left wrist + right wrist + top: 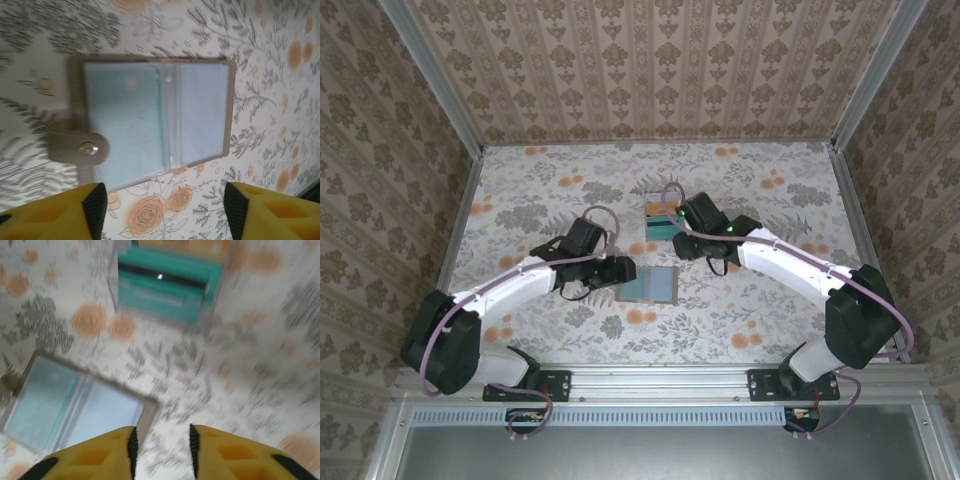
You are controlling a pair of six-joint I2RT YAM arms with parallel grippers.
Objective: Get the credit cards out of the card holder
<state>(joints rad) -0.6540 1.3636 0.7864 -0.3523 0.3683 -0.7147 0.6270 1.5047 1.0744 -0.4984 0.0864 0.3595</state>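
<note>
Holder (648,285): lies open and flat at mid-table with the lining up, so the pockets can be reached. There is free room on all sides.
Cards (161,117): not yet out, I judge. A teal edge shows at a pocket mouth.
Left gripper (165,210): jaws wide and empty, at the holder's 9 o'clock edge, probably to pin it.
Right gripper (162,445): jaws narrow with nothing between them, at the holder's 1 o'clock, near the box (662,218).

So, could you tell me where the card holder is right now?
In the top view, the card holder lies open just right of the left hand, with the small box beyond it.
</note>
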